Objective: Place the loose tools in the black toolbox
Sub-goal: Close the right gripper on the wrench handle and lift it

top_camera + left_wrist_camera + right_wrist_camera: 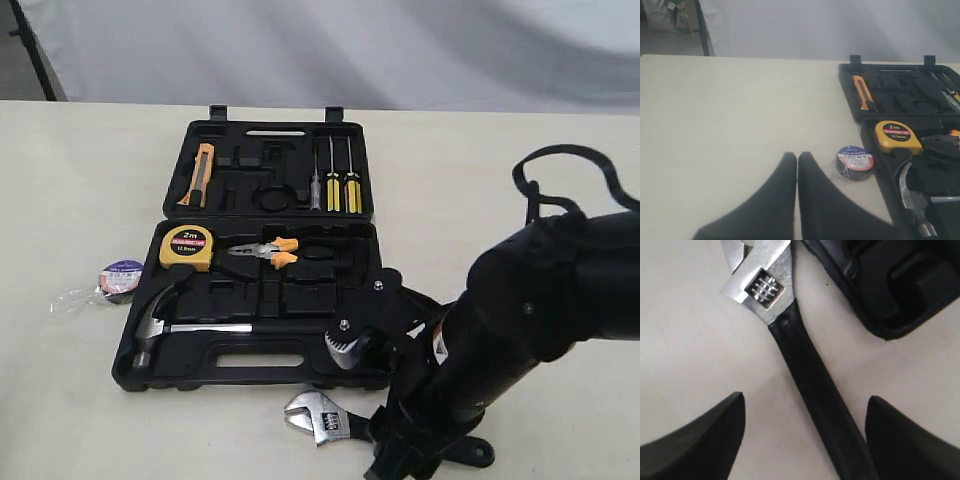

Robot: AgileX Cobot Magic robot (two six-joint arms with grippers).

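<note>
Toward the left edge of the table (60,180): left gripper (797,157) pinched shut, empty, near the wrapped tape roll (855,161). Mid-table: black toolbox (250,378) open, hammer (205,328) inside. Toward the near edge: wrench (790,340) loose between wide-spread, empty fingers of the right gripper (806,399).

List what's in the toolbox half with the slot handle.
Visible: yellow tape measure, orange-handled pliers, claw hammer. The right arm covers the right corner of the toolbox and the hammer's handle end; contents there unseen.
</note>
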